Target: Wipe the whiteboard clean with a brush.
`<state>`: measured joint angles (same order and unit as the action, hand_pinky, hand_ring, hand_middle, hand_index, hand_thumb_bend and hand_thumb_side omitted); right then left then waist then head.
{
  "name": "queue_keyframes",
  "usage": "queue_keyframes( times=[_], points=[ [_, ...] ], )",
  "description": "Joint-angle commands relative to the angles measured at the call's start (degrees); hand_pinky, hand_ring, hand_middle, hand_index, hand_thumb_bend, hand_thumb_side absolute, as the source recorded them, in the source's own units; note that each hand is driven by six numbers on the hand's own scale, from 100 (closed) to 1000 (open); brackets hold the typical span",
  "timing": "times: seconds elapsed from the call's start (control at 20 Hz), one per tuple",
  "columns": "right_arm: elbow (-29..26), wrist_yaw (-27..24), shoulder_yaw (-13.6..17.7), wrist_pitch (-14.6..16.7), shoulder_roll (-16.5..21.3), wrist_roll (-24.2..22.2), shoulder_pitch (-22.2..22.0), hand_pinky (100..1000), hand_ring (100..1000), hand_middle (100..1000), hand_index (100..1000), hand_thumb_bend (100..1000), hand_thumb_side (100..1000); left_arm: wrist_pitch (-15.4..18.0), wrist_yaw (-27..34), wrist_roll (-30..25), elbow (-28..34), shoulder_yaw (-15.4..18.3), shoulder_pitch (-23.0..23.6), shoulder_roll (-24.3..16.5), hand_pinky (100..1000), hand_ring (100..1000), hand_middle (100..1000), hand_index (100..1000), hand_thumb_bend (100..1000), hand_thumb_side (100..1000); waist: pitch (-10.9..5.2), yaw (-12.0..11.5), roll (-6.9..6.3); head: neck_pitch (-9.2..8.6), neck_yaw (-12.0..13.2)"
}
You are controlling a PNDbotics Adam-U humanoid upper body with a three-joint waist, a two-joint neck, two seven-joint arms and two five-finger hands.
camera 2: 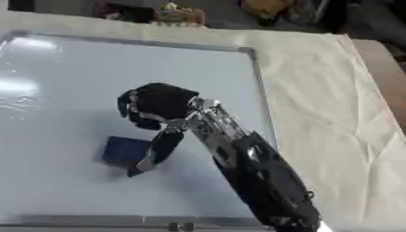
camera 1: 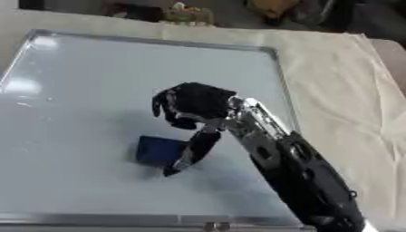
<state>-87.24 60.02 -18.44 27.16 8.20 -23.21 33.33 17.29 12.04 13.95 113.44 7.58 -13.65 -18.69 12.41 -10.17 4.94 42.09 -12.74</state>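
pale grey, glossy, metal-framed: the whiteboard (camera 1: pixel 87 90) lying flat on a table under a cream cloth (camera 1: pixel 341 81), filling most of the left and middle of both views, with window glare near its far left corner. lower down, left of centre on the board, a small dark blue block, the brush (camera 1: pixel 157 151), resting flat on the surface. just right of it and touching its right edge, the thumb of the right hand (camera 1: pixel 194 103), angled down toward the board, tip at the block's near corner. above that, black fingers curled in over the palm, clenched but not wrapped round the brush. further right, the black and silver forearm running off the lower right corner. left hand nowhere in sight.
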Motion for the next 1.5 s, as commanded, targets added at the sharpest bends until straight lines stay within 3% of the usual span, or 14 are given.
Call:
queue_keyframes(
  times=[0.05,0.85,1.5],
  points=[
    [0.08,0.99,0.7,-0.58,-0.18,0.18,0.62,612,627,626,100,717,587,-0.16,-0.12,-0.04,1.16,0.3,-0.73,-1.32,337,412,449,502,100,868,-0.68,-0.1,-0.38,-0.26,-0.16],
    [3.8,2.86,0.92,0.04,-0.63,-0.07,0.5,567,571,553,100,730,480,-0.26,-0.12,-0.22,1.16,0.14,-1.04,-1.08,336,412,449,500,100,870,-0.29,-0.75,-0.28,-0.32,-0.56],
    [4.83,0.8,1.24,1.39,-0.91,0.77,0.37,532,510,494,100,620,447,-0.39,-0.11,-0.25,1.16,0.1,-1.14,-1.05,337,410,450,500,100,872,-0.26,-0.8,-0.2,-0.44,-0.33]
  ],
)
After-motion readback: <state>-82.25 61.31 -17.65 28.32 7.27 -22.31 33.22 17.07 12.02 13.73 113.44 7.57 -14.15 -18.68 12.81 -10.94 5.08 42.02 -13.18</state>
